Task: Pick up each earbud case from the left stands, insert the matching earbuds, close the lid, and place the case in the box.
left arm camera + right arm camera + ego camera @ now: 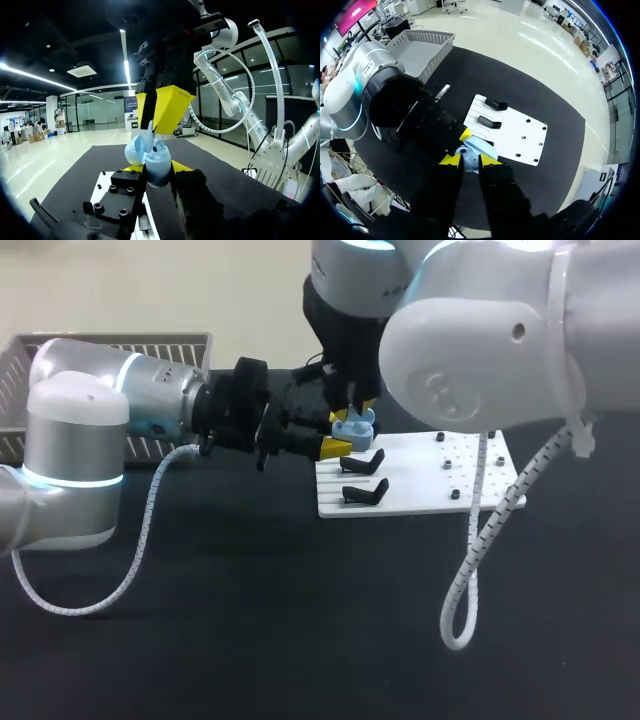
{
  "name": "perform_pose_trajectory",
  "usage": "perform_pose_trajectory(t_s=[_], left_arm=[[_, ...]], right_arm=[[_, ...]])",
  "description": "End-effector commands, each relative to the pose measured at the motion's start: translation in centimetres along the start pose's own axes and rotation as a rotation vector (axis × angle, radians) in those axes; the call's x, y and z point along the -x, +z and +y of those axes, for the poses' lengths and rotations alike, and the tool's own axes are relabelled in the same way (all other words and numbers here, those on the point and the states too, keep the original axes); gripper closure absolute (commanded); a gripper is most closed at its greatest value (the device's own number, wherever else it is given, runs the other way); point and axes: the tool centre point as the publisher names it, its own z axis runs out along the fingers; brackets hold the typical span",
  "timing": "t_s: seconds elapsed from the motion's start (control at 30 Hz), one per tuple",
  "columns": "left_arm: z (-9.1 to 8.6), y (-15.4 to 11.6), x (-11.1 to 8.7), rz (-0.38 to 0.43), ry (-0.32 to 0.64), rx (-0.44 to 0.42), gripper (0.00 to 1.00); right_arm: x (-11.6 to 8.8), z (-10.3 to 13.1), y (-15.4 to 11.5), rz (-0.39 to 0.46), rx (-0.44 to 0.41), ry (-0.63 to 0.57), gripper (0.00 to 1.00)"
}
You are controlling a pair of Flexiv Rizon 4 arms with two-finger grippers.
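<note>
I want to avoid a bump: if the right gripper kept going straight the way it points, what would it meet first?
The open light blue earbud case, held in the left gripper, is already between the right gripper's fingers too, so it would push against that first; no gap remains.

— Any lettering to read on the pale blue plastic earbud case (pixel 159 167) or the flat white stand board (pixel 430 480)?
— None legible on either, nor on the black table (pixel 250 620).
</note>
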Motion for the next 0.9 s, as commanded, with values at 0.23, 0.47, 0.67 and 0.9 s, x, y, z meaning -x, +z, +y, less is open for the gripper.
perform_pose_trajectory(t_s=[0.23,0.47,0.67,0.9], left_arm=[[0.0,0.0,-0.1,-0.002,0.003,0.002,1.00],[0.0,0.0,-0.1,-0.002,0.003,0.002,1.00],[0.0,0.0,-0.1,-0.002,0.003,0.002,1.00],[0.0,0.0,-0.1,-0.002,0.003,0.002,1.00]], right_arm=[[-0.3,0.5,0.3,-0.009,-0.001,-0.006,1.00],[-0.2,0.7,0.7,-0.006,-0.007,-0.011,1.00],[0.2,0.5,1.2,-0.003,-0.014,-0.011,1.00],[0.3,0.4,1.3,0.003,-0.014,-0.008,1.00]])
